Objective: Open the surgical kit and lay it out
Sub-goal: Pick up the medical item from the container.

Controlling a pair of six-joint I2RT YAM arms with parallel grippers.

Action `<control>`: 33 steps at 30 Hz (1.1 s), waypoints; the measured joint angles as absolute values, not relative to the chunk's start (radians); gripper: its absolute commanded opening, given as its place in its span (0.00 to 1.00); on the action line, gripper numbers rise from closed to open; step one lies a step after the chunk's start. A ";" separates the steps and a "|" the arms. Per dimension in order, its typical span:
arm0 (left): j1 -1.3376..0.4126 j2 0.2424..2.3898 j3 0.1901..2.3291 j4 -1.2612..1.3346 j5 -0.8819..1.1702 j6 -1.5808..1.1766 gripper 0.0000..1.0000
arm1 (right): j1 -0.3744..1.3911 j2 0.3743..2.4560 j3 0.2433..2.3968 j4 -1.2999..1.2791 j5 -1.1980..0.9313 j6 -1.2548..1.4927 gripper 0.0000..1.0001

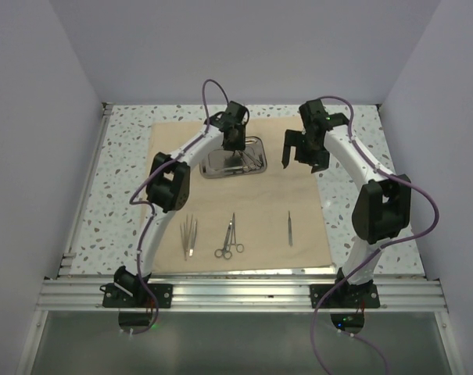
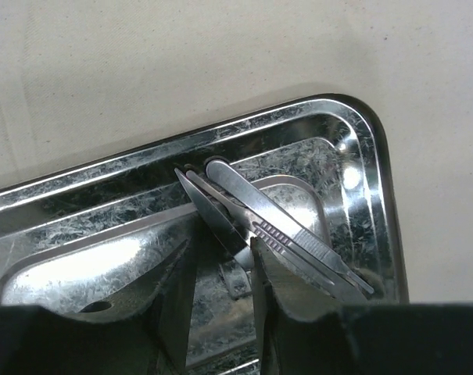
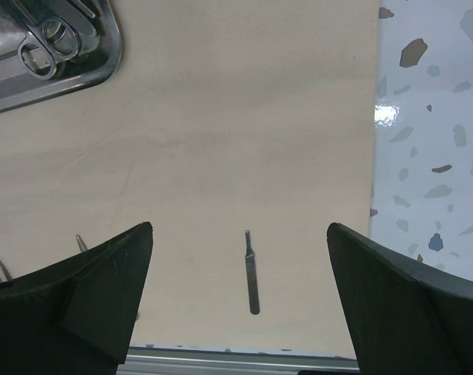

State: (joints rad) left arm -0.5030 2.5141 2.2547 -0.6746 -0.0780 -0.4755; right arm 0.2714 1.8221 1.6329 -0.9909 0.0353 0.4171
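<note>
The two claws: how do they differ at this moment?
The left claw is down inside the steel tray; the right claw hangs above the beige cloth. The left claw is half closed around thin tools, though a firm grip isn't clear; the right claw is spread wide with nothing in it. Both are black and two-fingered.

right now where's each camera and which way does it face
top external: high behind, looking down on the cloth wrap; left arm, right arm whole.
left wrist: close over the steel tray; left gripper astride an instrument.
right wrist: above the cloth wrap, looking down at the probe; right gripper flanks it.
shared: steel tray in all three.
</note>
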 measured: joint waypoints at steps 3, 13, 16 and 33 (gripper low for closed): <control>-0.512 2.543 2.276 -0.662 -0.099 -0.451 0.39 | 0.270 1.822 1.633 -0.991 0.035 0.417 0.97; -0.561 2.561 2.288 -0.644 -0.227 -0.367 0.29 | 0.252 1.822 1.626 -0.986 0.035 0.417 0.97; -0.562 2.564 2.292 -0.648 -0.253 -0.348 0.24 | 0.247 1.822 1.615 -0.982 0.034 0.418 0.97; -0.427 2.570 2.287 -0.670 -0.302 -0.276 0.27 | 0.245 1.822 1.612 -0.982 0.026 0.418 0.97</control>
State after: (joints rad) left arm -0.4274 2.5702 2.2868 -0.6701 -0.3023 -0.2764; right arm 0.2455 1.8225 1.6115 -0.9821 0.0261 0.4175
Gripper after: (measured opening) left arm 0.244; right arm 0.971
